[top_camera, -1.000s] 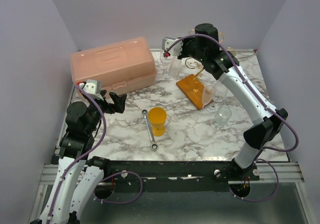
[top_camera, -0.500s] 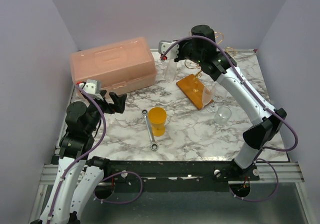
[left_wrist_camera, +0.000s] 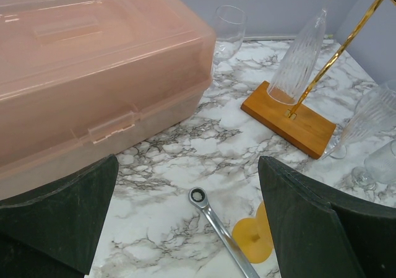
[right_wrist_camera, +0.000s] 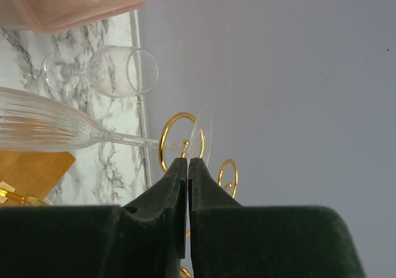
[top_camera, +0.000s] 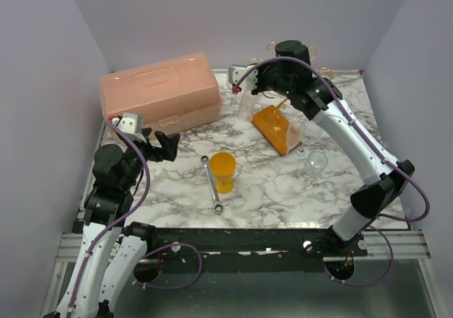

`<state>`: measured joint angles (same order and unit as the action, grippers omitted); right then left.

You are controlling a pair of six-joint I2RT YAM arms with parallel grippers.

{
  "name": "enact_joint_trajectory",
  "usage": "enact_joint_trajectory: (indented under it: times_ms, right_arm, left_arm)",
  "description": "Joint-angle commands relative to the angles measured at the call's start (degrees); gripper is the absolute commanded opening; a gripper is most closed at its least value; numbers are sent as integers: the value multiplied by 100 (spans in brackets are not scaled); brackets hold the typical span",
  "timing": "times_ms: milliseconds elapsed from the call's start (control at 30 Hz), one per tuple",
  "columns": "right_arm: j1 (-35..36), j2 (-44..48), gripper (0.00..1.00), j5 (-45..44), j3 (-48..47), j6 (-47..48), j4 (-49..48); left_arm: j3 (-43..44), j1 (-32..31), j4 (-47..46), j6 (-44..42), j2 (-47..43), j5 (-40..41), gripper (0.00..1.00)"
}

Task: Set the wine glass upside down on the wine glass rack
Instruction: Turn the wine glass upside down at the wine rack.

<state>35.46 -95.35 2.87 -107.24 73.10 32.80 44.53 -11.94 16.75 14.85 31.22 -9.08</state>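
Observation:
The wine glass (right_wrist_camera: 49, 128), clear and fluted, hangs bowl-down just left of the rack's stem (left_wrist_camera: 297, 58), its rim low over the base. My right gripper (right_wrist_camera: 187, 160) is shut on the edge of the glass's round foot (right_wrist_camera: 202, 132), up by the gold curls (right_wrist_camera: 176, 139). The wine glass rack (top_camera: 274, 128) has an orange-brown base and a thin gold stem (left_wrist_camera: 334, 49). At the near left, well away from the rack, my left gripper (top_camera: 166, 144) stands open with nothing in it.
A pink plastic toolbox (top_camera: 159, 91) fills the back left. A plain stemmed glass (left_wrist_camera: 227, 30) stands behind the rack. Two more glasses (top_camera: 301, 135) (top_camera: 316, 163) sit right of the base. An orange cup (top_camera: 223, 171) and a ratchet wrench (top_camera: 211, 185) lie mid-table.
My right arm has shifted a little right and nearer, carrying the glass closer to the rack's base. The left arm has not moved.

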Motion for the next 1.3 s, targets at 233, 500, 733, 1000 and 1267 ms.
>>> enact_joint_trajectory:
  times_ms: [233, 500, 733, 1000, 1267]
  right_arm:
    - [61, 341, 15, 82, 194, -160, 316]
    - [65, 343, 23, 104, 109, -291, 471]
    - [64, 389, 27, 243, -61, -456, 686]
    - [93, 600, 33, 888, -443, -835, 1354]
    - [111, 829, 33, 1709, -1070, -1966, 2236]
  left_arm:
    - [-48, 43, -154, 53, -29, -181, 99]
    - [-53, 50, -154, 53, -44, -182, 99]
    - [-50, 52, -163, 73, -42, -208, 99]
    - [-50, 52, -172, 97, -41, -308, 98]
    - [-41, 54, -225, 299, 67, -675, 98]
